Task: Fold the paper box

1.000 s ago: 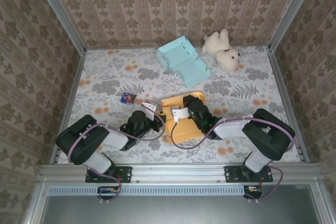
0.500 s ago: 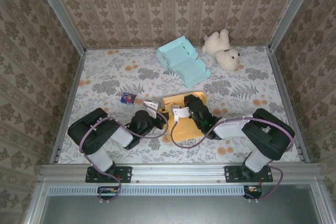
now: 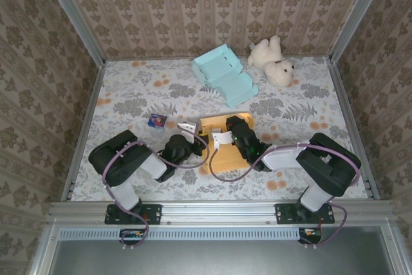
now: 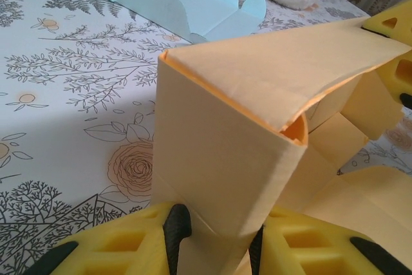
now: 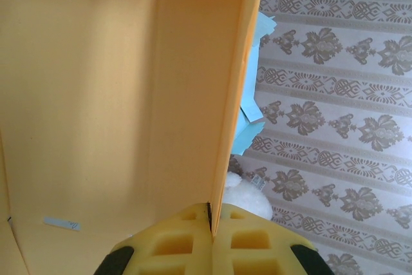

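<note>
The orange paper box (image 3: 221, 152) lies half-folded near the table's front centre, between the two grippers. My left gripper (image 3: 192, 137) reaches it from the left. In the left wrist view a thick, doubled-over wall of the box (image 4: 225, 152) stands between the jaws, and both black pads (image 4: 175, 233) are close to it, but the left gripper (image 4: 215, 244) is not shut on that wall. My right gripper (image 3: 219, 138) is at the box from the right. The right wrist view has the right gripper (image 5: 212, 214) shut tight on a thin upright wall (image 5: 235, 94), with the box's inside to its left.
A light blue unfolded paper box (image 3: 225, 75) lies at the back centre, with a white teddy bear (image 3: 273, 59) to its right. A small blue packet (image 3: 157, 120) lies left of the orange box. Patterned walls and metal rails enclose the table.
The left arm has swung its elbow rightward and its gripper has slid slightly right, closer against the box, with its jaws a little wider. The right arm and the box have stayed put.
</note>
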`<state>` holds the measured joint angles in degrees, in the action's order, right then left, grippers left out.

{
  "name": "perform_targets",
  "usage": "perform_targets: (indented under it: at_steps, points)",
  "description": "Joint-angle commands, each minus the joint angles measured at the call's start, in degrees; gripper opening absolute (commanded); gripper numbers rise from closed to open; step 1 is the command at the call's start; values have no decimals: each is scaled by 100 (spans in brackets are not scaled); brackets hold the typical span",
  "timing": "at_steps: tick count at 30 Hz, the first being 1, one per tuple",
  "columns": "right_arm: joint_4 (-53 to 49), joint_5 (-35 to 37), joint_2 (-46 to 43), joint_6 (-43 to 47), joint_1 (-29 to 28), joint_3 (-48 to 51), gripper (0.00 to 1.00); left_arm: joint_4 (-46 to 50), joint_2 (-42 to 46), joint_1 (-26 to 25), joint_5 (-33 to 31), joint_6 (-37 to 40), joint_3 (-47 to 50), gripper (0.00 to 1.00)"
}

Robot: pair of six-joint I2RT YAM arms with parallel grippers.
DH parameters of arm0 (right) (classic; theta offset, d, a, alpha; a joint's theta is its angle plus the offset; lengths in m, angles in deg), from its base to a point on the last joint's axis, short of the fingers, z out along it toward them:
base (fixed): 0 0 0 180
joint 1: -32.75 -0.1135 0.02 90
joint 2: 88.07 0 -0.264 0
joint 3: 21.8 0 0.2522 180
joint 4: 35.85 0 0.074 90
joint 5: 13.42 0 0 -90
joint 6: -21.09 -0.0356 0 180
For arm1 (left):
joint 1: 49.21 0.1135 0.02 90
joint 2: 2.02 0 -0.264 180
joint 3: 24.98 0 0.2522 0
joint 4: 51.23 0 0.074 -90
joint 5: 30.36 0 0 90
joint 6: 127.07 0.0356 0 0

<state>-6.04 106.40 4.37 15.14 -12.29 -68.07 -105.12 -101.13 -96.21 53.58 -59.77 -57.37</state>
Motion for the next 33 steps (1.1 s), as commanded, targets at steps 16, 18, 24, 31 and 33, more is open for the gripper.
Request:
perform_targets:
  at_steps: [16, 18, 24, 31, 33]
  points:
    - [-596, -366, 221, -23, -178, 15, 0, -195, -550, -258, -1301, -24, -564, 30]
    - [-604, -381, 253, -53, -188, 17, 0, -189, -632, -263, -1352, -65, -623, 30]
    - [-571, -366, 338, -54, -204, 17, 0, -85, -794, -308, -1809, -220, -786, 27]
    - [-586, -379, 308, -110, -199, 8, 0, 696, -743, -362, -2626, -432, -1022, 16]
    - [-595, -380, 309, -132, -207, -3, 0, 989, -685, -373, -2850, -480, -1099, 9]
